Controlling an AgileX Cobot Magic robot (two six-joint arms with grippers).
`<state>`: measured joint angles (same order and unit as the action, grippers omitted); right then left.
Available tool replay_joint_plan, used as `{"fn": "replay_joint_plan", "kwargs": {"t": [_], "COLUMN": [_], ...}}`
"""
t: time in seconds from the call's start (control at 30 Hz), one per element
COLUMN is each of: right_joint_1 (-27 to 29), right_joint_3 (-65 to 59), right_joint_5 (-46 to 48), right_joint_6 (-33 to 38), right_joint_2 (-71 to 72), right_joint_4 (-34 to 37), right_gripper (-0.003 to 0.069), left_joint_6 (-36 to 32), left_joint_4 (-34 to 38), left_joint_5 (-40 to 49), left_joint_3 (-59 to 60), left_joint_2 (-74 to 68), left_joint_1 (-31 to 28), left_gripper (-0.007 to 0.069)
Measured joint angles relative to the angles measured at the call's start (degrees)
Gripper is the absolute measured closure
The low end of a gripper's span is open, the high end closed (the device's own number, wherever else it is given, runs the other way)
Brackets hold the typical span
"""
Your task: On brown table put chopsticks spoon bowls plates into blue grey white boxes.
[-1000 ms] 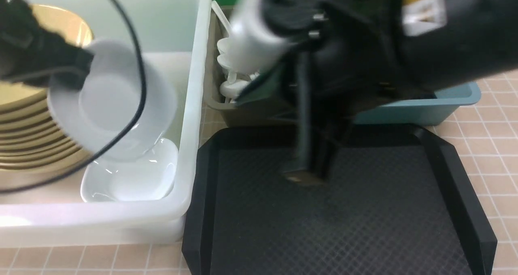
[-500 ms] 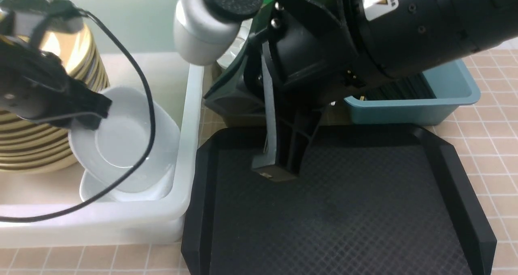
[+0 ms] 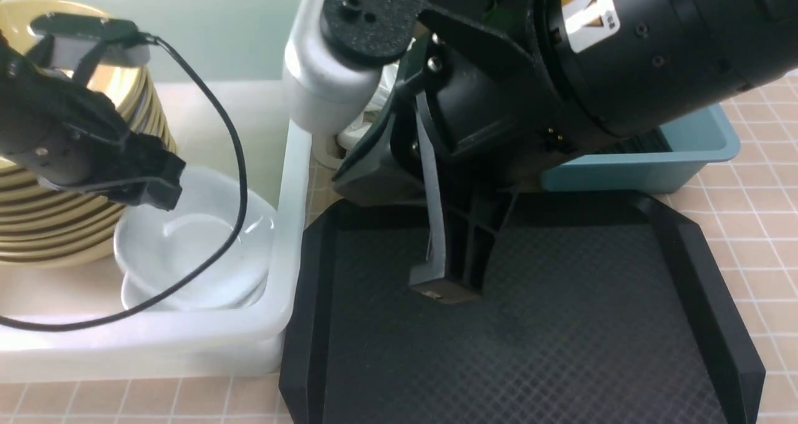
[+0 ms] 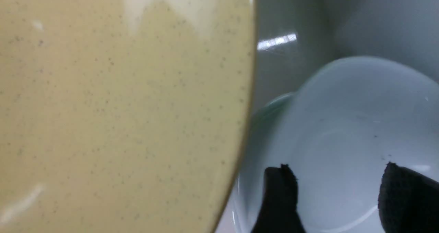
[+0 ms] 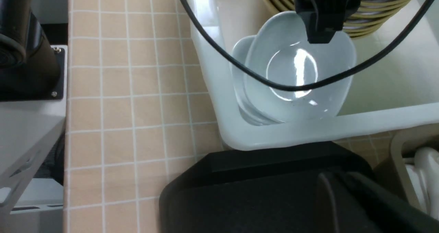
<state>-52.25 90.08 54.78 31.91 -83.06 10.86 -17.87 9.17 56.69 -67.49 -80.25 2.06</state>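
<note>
1. Left fingers: spread apart, gripping nothing, just above the top white plate.
2. That plate lies on another inside the white box, beside the stacked yellow bowls.
3. Right fingers: closed together, empty, high over the black tray.

Mustard-yellow bowls, white plates

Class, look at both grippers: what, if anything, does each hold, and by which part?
Nothing is held. The left gripper stands open over the top white plate, which lies in the white box; the right gripper is shut on nothing.
</note>
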Motion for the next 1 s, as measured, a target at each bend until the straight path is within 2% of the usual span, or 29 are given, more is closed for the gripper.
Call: {"fn": "replay_joint_plan", "kwargs": {"t": [0.13,0.33,0.43,0.57,0.6,0.67,0.8,0.83,0.93,1.0], "right_joint_1": [0.0,0.0,0.0,0.0,0.0,0.0,0.0,0.0,0.0,0.0], "right_joint_3": [0.0,0.0,-0.4,-4.9,-7.6,-11.4,-23.2,-23.8,-34.0,-36.7], "right_joint_5": [0.1,1.9,4.9,4.5,3.3,0.7,-11.8,-12.5,-25.9,-30.0], "right_joint_6": [-0.3,-4.9,-7.9,-9.8,-10.7,-11.8,-13.8,-13.9,-14.0,-14.1], "right_joint_2": [0.0,0.8,2.7,6.0,7.8,10.1,17.9,18.8,26.9,29.2], "right_joint_4": [-2.7,-8.9,-10.9,-11.5,-11.6,-11.6,-11.6,-11.6,-10.1,-9.8], "right_gripper": [0.0612,0.0610,0.0607,0.0603,0.0601,0.0599,0.0594,0.0594,0.0589,0.0589], "left_joint_6": [1.3,4.5,7.0,7.7,7.7,7.9,7.9,7.9,7.9,7.9], "left_joint_4": [0.2,-1.1,-5.3,-8.0,-8.2,-8.3,-8.3,-8.3,-8.1,-8.0], "left_joint_5": [6.0,13.5,13.6,8.6,6.4,3.7,-3.6,-4.0,-8.8,-9.9], "left_joint_3": [-3.6,-5.2,-1.1,7.4,10.7,15.2,27.2,27.7,35.5,37.3], "left_joint_2": [2.4,9.7,18.0,28.6,32.2,37.0,48.9,49.5,59.3,62.2], "left_joint_1": [0.0,0.0,0.0,0.0,0.0,0.0,0.0,0.0,0.0,0.0], "left_gripper": [0.0199,0.0223,0.0316,0.0438,0.0482,0.0522,0.0613,0.0618,0.0623,0.0623]}}
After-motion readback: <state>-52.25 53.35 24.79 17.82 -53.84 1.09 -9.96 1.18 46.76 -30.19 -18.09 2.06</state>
